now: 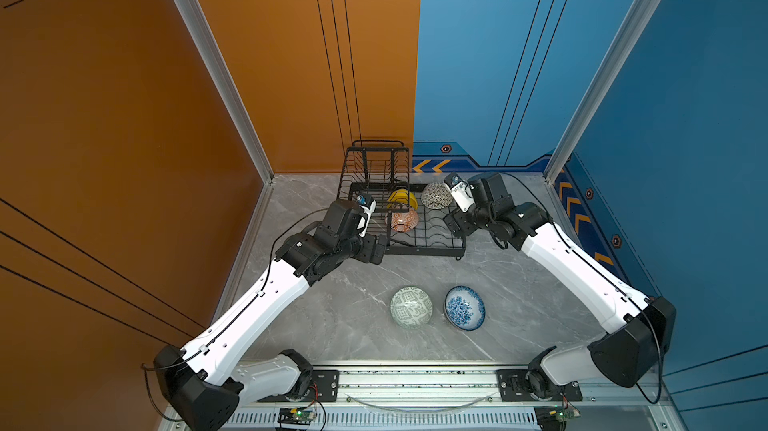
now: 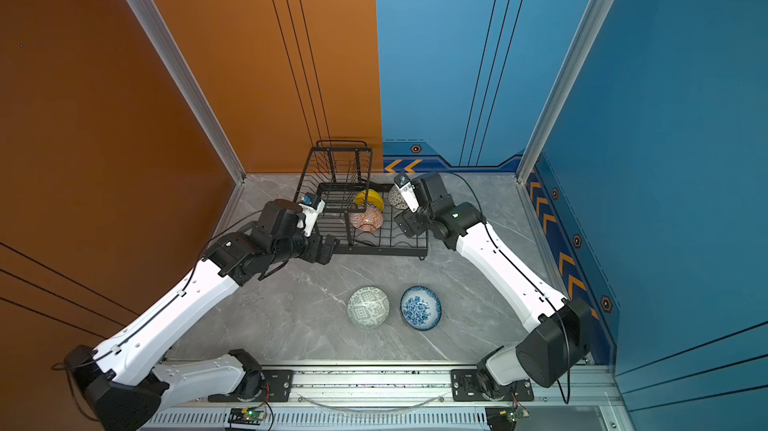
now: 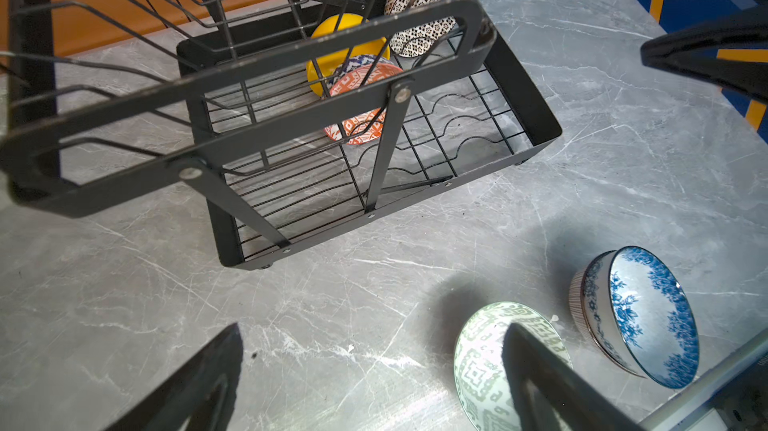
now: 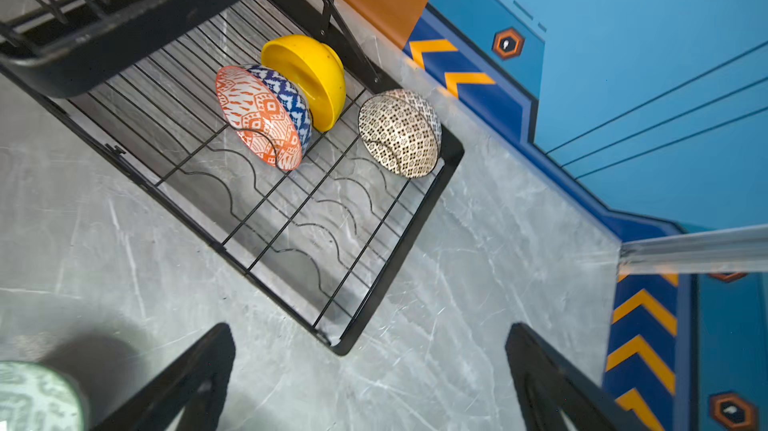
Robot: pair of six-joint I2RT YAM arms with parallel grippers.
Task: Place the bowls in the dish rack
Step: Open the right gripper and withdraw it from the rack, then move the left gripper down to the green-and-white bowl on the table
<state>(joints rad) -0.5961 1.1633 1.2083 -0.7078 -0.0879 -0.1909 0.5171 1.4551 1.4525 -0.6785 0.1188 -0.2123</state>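
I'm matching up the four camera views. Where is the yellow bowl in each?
Both top views: yellow bowl at centre, on edge in the dish rack.
Left wrist: upper middle, behind a rack bar.
Right wrist: upper middle.
Shared landmark: the orange bowl next to it.

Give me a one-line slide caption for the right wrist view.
Open right end effector faces the dish rack, where the yellow bowl, orange-white bowl and dark-patterned bowl stand on edge.

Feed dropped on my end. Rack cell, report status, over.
Open and empty: left tool, right tool. In dish rack: yellow bowl, orange-white bowl, dark-patterned bowl. On table: green bowl, blue bowl. Nothing in the way.
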